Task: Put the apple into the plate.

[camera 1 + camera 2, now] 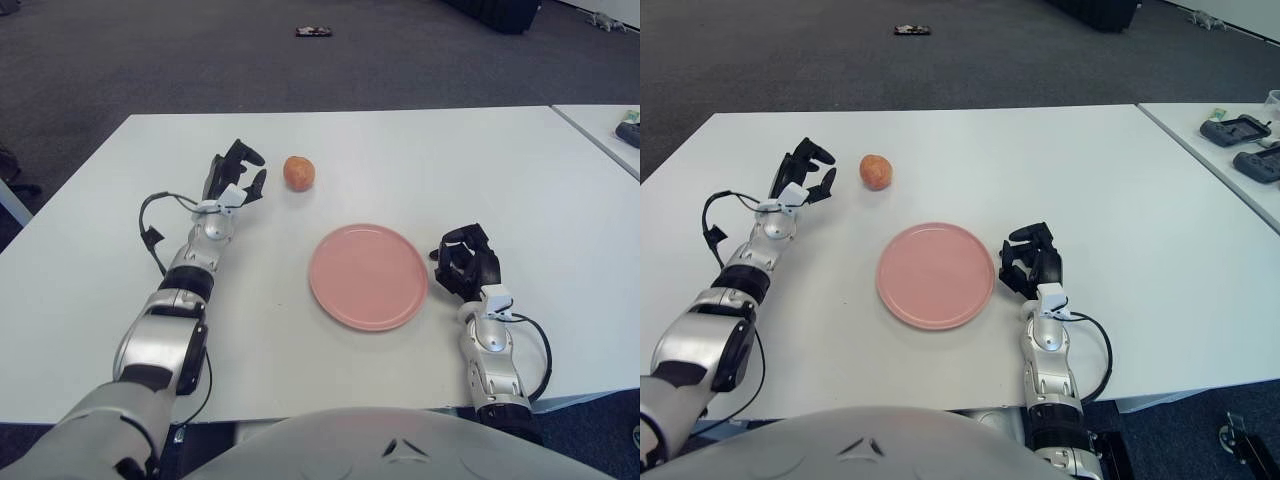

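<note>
A white desk [330, 150] is filling most of the scene, standing on dark grey carpet [150, 50], with a second desk [1220, 150] showing at the far right and carrying dark devices [1238, 130]. A round pink plate [368, 276] is sitting flat near the middle of the desk, holding nothing. The left robot hand [236, 172] is reaching forward over the desk on an outstretched silver arm [175, 300], its dark fingers [244, 153] spreading apart and gripping nothing, just to the left of the apple [298, 172] but not touching it. The right robot hand [466, 258] is showing just beside the plate's right edge, its fingers curling loosely inward around nothing. The small reddish-orange apple is sitting on the bare desk beyond the plate, apart from its far rim and slightly to the left. A small dark object [313, 31] is lying on the carpet well behind the desk.
</note>
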You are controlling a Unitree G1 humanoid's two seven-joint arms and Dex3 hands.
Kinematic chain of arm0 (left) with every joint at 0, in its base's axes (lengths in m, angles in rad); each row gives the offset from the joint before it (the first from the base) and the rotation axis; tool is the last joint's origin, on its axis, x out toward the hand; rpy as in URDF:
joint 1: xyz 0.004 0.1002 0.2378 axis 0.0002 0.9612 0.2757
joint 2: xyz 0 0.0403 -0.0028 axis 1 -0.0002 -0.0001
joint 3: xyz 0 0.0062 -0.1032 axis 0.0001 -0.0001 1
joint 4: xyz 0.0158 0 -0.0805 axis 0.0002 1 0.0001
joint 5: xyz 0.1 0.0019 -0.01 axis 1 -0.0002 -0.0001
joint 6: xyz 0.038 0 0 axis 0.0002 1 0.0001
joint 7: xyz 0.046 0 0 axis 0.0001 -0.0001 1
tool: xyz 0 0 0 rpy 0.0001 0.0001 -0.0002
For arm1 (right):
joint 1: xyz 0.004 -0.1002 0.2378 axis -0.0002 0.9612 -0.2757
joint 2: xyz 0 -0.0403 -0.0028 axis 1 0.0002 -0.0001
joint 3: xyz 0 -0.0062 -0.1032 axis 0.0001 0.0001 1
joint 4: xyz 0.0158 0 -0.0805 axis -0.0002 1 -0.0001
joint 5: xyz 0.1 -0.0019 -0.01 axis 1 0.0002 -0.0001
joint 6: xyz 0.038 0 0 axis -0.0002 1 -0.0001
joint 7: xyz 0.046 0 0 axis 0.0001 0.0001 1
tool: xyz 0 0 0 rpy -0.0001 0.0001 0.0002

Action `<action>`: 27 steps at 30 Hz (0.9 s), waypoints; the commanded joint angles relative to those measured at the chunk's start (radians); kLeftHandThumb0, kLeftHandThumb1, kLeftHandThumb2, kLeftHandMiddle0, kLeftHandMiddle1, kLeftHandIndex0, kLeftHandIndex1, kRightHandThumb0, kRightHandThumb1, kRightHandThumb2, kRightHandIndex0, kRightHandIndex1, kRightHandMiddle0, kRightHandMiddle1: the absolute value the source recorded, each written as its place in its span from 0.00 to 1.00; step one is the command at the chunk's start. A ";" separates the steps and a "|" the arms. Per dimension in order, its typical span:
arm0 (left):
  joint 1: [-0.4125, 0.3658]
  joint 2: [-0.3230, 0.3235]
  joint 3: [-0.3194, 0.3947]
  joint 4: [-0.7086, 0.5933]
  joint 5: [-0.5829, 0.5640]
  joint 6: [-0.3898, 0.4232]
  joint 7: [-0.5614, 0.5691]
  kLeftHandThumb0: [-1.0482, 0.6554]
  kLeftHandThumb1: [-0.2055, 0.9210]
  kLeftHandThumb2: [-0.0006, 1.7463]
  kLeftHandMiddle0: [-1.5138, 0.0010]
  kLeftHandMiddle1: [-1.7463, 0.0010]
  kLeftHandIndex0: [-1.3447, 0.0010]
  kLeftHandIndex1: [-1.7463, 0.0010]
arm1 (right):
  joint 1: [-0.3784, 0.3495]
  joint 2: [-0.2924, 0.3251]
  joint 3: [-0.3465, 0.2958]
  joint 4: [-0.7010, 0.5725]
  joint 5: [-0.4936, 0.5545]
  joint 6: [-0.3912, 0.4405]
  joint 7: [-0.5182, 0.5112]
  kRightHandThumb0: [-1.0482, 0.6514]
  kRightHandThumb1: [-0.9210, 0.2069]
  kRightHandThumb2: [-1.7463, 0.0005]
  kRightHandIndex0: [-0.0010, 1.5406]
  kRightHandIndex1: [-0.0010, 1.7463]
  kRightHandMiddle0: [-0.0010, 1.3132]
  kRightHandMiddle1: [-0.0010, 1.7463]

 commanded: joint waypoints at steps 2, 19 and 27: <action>-0.072 0.022 -0.041 0.074 0.025 0.005 -0.016 0.27 0.72 0.57 0.95 0.31 0.99 0.30 | 0.001 -0.002 -0.003 0.018 0.001 0.009 -0.001 0.39 0.23 0.49 0.38 0.79 0.27 1.00; -0.237 0.016 -0.241 0.253 0.165 0.067 -0.097 0.07 0.74 0.45 1.00 0.98 1.00 0.93 | 0.000 -0.002 -0.008 0.015 0.002 0.007 -0.005 0.39 0.24 0.48 0.38 0.80 0.27 1.00; -0.298 -0.007 -0.302 0.293 0.198 0.126 -0.171 0.03 0.79 0.40 1.00 1.00 1.00 1.00 | 0.004 -0.006 -0.010 0.006 -0.002 0.016 -0.006 0.39 0.24 0.48 0.38 0.79 0.27 1.00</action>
